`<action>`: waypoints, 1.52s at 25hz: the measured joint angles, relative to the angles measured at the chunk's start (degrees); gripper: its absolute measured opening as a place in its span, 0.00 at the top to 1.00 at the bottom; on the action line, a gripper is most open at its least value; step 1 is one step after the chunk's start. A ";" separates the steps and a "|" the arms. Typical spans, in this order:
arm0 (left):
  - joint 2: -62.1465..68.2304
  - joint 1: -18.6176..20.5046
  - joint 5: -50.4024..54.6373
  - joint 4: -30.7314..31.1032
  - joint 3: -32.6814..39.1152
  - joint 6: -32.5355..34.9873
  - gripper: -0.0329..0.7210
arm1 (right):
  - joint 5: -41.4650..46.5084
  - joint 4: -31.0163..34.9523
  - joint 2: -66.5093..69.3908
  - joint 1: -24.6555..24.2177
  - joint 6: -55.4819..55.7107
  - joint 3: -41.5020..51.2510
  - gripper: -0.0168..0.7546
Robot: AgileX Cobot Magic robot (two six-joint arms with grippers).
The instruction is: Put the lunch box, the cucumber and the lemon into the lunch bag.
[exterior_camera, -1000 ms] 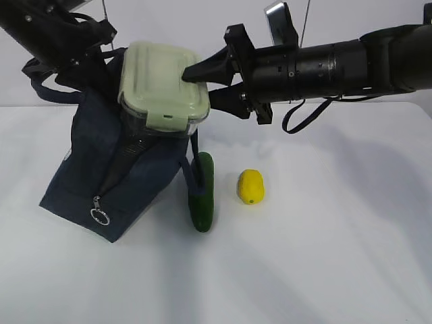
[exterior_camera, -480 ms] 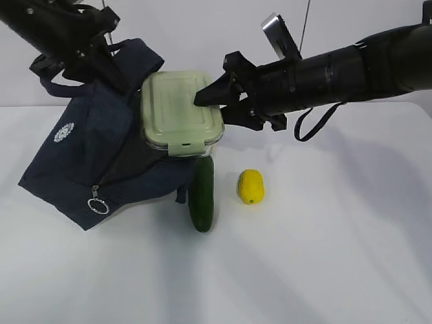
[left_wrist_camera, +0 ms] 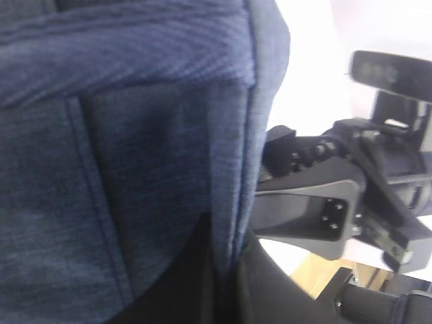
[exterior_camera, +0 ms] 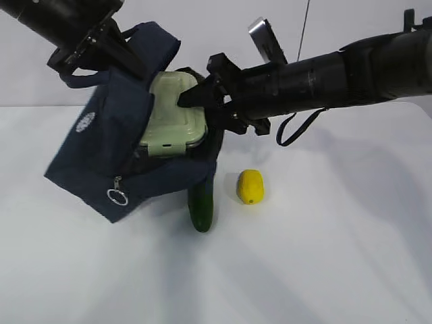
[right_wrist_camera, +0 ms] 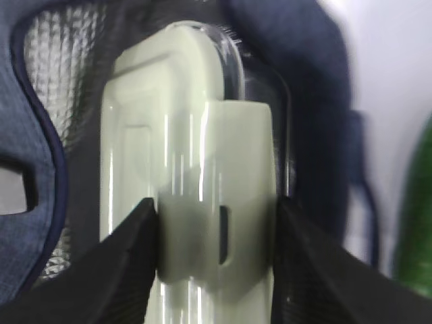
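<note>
The right end effector [right_wrist_camera: 216, 216] gripped the lunch box [exterior_camera: 172, 118] half-wide inside the lunch bag [exterior_camera: 108, 148]; the left end effector, apparently clenched on bag fabric, was visible.

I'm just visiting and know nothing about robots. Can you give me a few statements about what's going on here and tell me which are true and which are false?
1. The right gripper is clamped on the lunch box. True.
2. The lunch box sits flat on the table. False: it is held up, partly inside the mouth of the lunch bag.
3. The lemon is already in the bag. False: it lies on the table, outside the bag.
4. The cucumber lies on the table, left of the lemon, its far end hidden behind the bag. True.
5. The left gripper holds the bag up by its top. True.
</note>
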 joint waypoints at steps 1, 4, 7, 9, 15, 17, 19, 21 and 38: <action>0.00 0.00 0.00 -0.53 0.00 0.10 0.96 | 0.00 0.38 0.00 0.74 -0.41 0.00 0.50; -0.13 0.07 0.00 -1.30 0.00 0.36 0.96 | -0.29 1.70 0.00 1.90 -1.16 0.00 0.50; -0.43 0.07 0.00 -1.99 0.00 0.61 0.96 | -0.37 3.24 0.00 2.24 -1.89 0.00 0.50; -0.54 0.07 0.00 -2.42 0.00 0.73 0.96 | -0.37 3.36 0.11 2.48 -2.07 -0.51 0.50; -0.54 0.07 -0.11 -5.85 0.00 1.18 0.96 | -2.26 0.16 0.24 4.27 -2.16 -5.40 0.50; -0.54 0.07 -0.11 -6.19 0.00 1.18 0.96 | -3.08 -1.64 0.34 4.84 -2.16 -5.70 0.50; -0.54 0.07 -0.11 -6.38 0.00 1.18 0.96 | -3.17 -2.48 1.05 4.97 -2.16 -5.79 0.50; -0.54 0.12 -0.11 -6.38 0.00 1.18 0.96 | -2.94 -2.77 2.10 5.08 -2.16 -6.04 0.50; 0.78 0.21 -0.11 -3.24 0.00 0.97 0.96 | 0.44 0.96 8.95 5.21 -2.16 -8.25 0.50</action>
